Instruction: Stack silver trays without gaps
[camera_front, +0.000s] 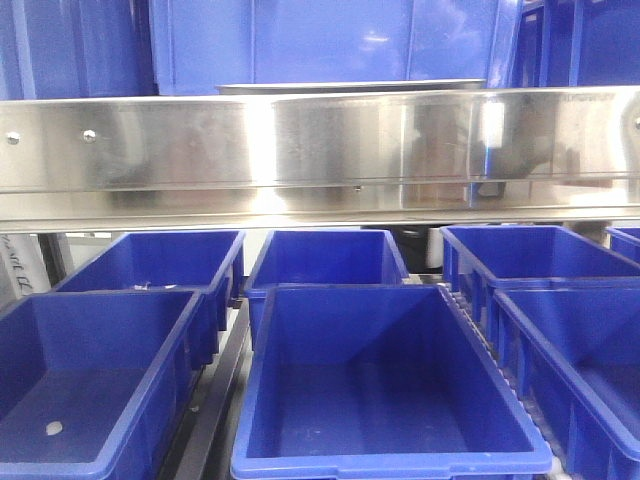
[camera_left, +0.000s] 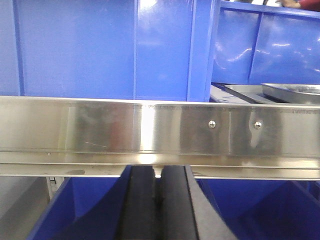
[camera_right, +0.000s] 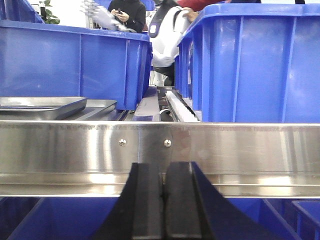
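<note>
- Where the upper shelf begins, the silver trays (camera_right: 42, 106) lie flat behind the shelf rail (camera_right: 240, 147), one on top of the other, with a gap showing between their rims; in the left wrist view they (camera_left: 292, 91) sit at the right.
- Blue bins (camera_right: 75, 62) stand just behind the trays.
- Left gripper (camera_left: 157, 205): jaws pressed together, holding nothing, below the rail.
- Right gripper (camera_right: 162, 207): jaws also pressed together, holding nothing.
- More open blue bins (camera_front: 385, 385) fill the lower level.

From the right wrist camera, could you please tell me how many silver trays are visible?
2. One silver tray lies at the far left on the upper shelf; a second tray peeks out just right of it, mostly hidden. The rail may hide more.
</note>
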